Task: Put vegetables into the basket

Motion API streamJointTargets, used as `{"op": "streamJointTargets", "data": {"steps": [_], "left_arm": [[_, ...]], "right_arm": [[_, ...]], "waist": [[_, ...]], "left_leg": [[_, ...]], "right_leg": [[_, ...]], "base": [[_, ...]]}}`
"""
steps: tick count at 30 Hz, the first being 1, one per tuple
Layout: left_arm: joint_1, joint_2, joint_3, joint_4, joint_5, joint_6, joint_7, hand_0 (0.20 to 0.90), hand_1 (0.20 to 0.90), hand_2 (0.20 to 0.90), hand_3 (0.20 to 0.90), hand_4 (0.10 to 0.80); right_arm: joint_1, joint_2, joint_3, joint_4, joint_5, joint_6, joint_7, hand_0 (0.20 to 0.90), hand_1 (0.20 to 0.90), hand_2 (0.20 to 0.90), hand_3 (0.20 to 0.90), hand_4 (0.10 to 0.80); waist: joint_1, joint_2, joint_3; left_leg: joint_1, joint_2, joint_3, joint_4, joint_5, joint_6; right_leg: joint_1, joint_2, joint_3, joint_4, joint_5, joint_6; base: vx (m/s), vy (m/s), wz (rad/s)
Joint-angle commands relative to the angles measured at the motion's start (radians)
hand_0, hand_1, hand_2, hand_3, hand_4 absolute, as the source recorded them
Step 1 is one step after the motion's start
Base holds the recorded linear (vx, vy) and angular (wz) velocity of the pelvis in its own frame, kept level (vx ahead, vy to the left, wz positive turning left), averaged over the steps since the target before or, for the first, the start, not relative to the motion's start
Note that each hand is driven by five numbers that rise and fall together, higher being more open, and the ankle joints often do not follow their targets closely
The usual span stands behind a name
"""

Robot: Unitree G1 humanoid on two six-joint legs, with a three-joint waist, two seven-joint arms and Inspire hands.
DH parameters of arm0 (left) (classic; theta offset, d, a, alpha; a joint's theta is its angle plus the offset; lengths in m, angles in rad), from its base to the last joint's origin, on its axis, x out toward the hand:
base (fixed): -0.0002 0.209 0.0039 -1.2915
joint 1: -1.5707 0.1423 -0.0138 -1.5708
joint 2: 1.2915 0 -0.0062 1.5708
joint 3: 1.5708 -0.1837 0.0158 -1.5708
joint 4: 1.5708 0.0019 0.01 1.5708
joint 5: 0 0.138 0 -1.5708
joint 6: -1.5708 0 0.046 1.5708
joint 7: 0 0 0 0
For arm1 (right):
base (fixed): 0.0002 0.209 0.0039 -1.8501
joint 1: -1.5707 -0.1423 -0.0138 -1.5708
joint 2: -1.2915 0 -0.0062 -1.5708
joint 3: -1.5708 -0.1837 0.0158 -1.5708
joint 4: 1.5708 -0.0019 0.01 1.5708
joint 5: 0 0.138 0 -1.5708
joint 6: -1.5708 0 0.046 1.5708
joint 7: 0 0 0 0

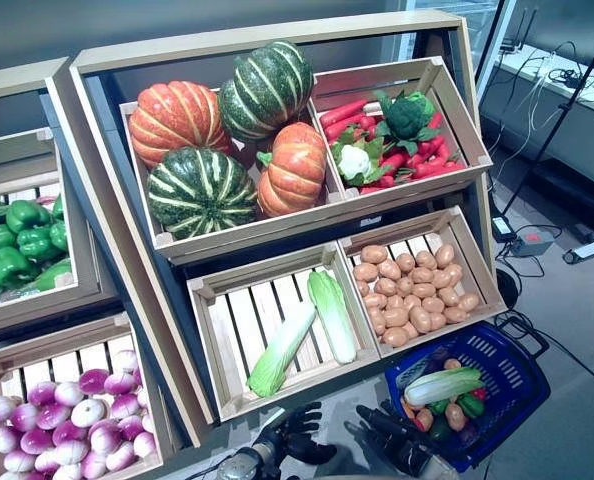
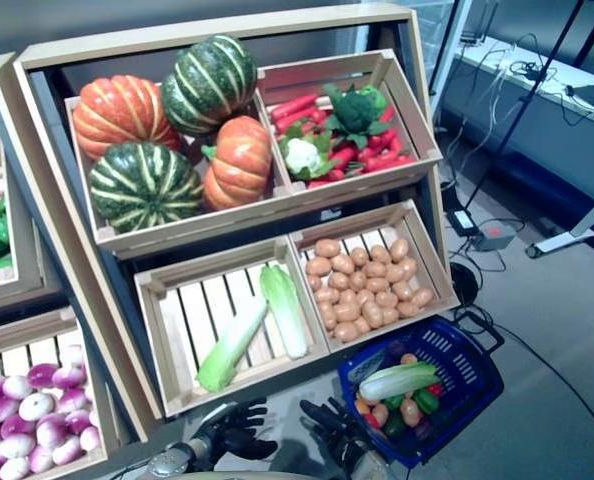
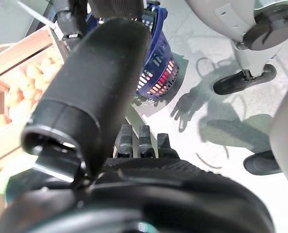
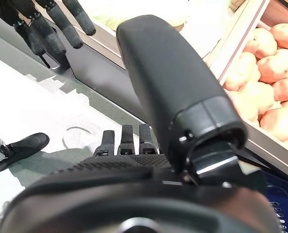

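Observation:
The blue plastic basket (image 1: 522, 362) stands on the floor at the lower right, by the stand's corner. In it lie a pale green cabbage (image 1: 443, 384) and small red, green and orange vegetables (image 1: 455, 413). My left hand (image 1: 302, 436) is low in front of the stand, open and empty, with relaxed fingers. My right hand (image 1: 397, 438) is beside it, just left of the basket's rim, open and empty. The left wrist view shows my left thumb (image 3: 95, 87) and the basket (image 3: 158, 63) past it. The right wrist view shows my right thumb (image 4: 173, 87) and straight fingers (image 4: 127, 141).
The wooden stand's lower crate (image 1: 277, 400) has its front edge right above both hands. A crate of potatoes (image 1: 477, 300) overhangs the basket. A desk with cables (image 1: 557, 70), a black pole (image 1: 557, 120) and a power box (image 1: 529, 241) are at the right.

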Motion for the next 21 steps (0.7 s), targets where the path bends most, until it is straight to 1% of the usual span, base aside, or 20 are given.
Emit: {"op": "streamJointTargets", "data": {"steps": [1, 6, 8, 15, 18, 21], "left_arm": [[-0.132, -0.038, -0.031, 0.046, 0.029, -0.033, -0.012, 0.9, 0.9, 0.9, 0.9, 0.8], [-0.133, -0.038, -0.035, 0.046, 0.032, -0.043, -0.025, 0.9, 0.9, 0.9, 0.9, 0.8], [-0.136, -0.037, -0.047, 0.041, 0.039, -0.043, -0.058, 0.9, 0.9, 0.9, 0.9, 0.8], [-0.139, -0.032, -0.055, 0.034, 0.033, -0.047, -0.074, 0.9, 0.9, 0.9, 0.9, 0.8], [-0.14, -0.027, -0.063, 0.023, 0.03, -0.083, -0.111, 0.9, 0.9, 0.9, 0.9, 0.8], [-0.147, -0.014, -0.058, -0.042, -0.029, -0.135, -0.158, 0.9, 0.9, 0.9, 0.9, 0.8]], "right_arm": [[-0.075, 0.026, -0.002, 0.026, -0.037, -0.007, 0.018, 0.9, 0.9, 0.9, 0.9, 0.8], [-0.077, 0.024, -0.001, 0.026, -0.037, -0.004, 0.017, 0.9, 0.9, 0.9, 0.9, 0.8], [-0.079, 0.023, 0.0, 0.029, -0.039, -0.001, 0.013, 0.9, 0.9, 0.9, 0.9, 0.8], [-0.082, 0.023, -0.001, 0.036, -0.058, 0.003, -0.012, 0.9, 0.9, 0.9, 0.9, 0.8], [-0.084, 0.024, 0.0, 0.038, -0.062, 0.013, -0.031, 0.9, 0.9, 0.9, 0.9, 0.8], [-0.09, 0.019, 0.005, 0.022, -0.055, 0.032, -0.045, 0.9, 0.9, 0.9, 0.9, 0.8]], "waist": [[0.008, -0.023, 0.023], [0.008, -0.022, 0.023], [0.008, -0.021, 0.024], [0.009, -0.02, 0.022], [0.01, -0.02, 0.023], [0.012, -0.019, 0.03]], "left_leg": [[-0.016, -0.038, 0.019, 0.001, 0.001, 0.026], [-0.016, -0.038, 0.019, 0.001, 0.0, 0.026], [-0.016, -0.038, 0.019, 0.001, 0.0, 0.025], [-0.016, -0.037, 0.019, 0.001, 0.0, 0.024], [-0.016, -0.037, 0.02, 0.001, 0.001, 0.023], [-0.019, -0.038, 0.02, 0.001, 0.001, 0.021]], "right_leg": [[-0.023, -0.008, 0.046, 0.001, 0.094, -0.031], [-0.023, -0.008, 0.045, 0.001, 0.093, -0.032], [-0.023, -0.008, 0.046, 0.001, 0.093, -0.032], [-0.022, -0.01, 0.044, 0.0, 0.092, -0.032], [-0.021, -0.011, 0.043, 0.0, 0.092, -0.031], [-0.026, -0.011, 0.043, 0.001, 0.094, -0.031]], "base": [[0.0, 0.0, 0.0], [0.0, 0.0, 0.0], [0.0, 0.0, 0.0], [0.0, 0.0, 0.0], [0.0, 0.0, 0.0], [-0.011, 0.002, 0.0]]}}
